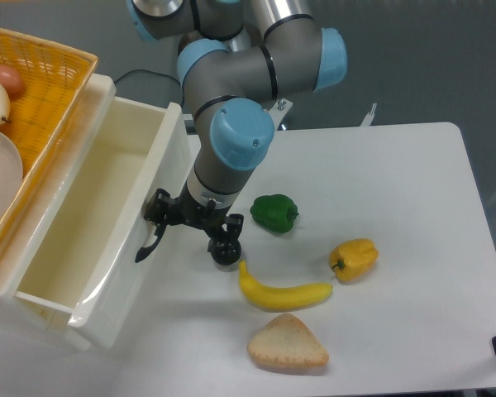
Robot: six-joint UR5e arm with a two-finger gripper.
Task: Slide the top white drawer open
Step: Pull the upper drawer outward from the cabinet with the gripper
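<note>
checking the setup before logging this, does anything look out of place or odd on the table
Nothing looks spilled or damaged. The top white drawer is pulled well out, with the hand at its black handle. The food items lie apart on the table.

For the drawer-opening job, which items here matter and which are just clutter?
Job:
top white drawer
black handle
gripper, at the handle

Lying about:
green pepper
yellow pepper
banana
bread slice
small black object
yellow basket
</note>
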